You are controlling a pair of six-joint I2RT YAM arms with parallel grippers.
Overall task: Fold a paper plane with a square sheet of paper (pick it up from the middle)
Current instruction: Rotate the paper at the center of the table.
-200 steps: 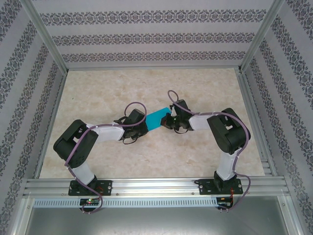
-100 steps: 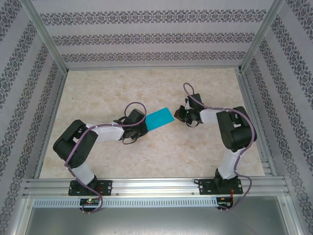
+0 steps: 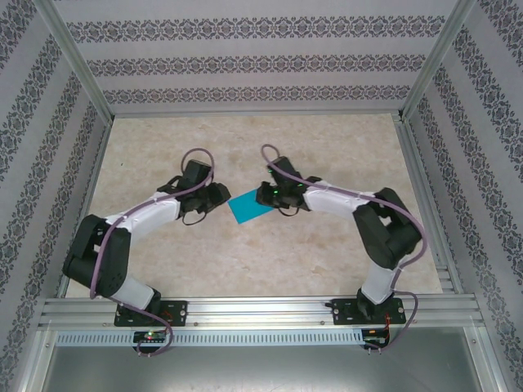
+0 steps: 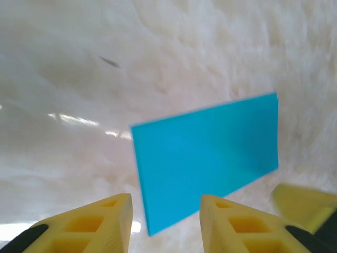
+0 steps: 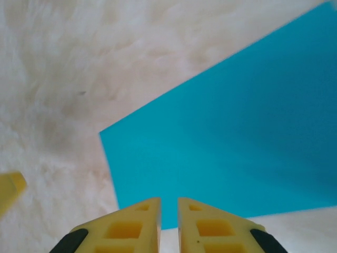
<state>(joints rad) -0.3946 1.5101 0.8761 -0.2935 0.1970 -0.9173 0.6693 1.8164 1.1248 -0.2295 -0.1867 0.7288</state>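
square sheet of paper (image 3: pixel 249 207) lies flat on the worktop (image 3: pixel 327 147), between left fingers (image 4: pixel 113 211) standing apart and right fingers (image 5: pixel 142 216) barely parted, both empty. thin, light and limp, it likely wants a pinch at one edge; open worktop surrounds it on every side.

**Blue paper (image 5: pixel 226 121) overruns the frame at the right wrist camera**

The sheet is cropped by the top and right edges there, and part of its near edge passes behind the right gripper (image 5: pixel 168 203), whose yellow fingers are cut off at the bottom. The left wrist view crops the left gripper (image 4: pixel 166 200) the same way, with a blurred, cropped yellow finger (image 4: pixel 305 203) at lower right. Another blurred fingertip (image 5: pixel 8 191) is clipped by the right wrist view's left edge. From above, both sets of fingertips are too small to make out.
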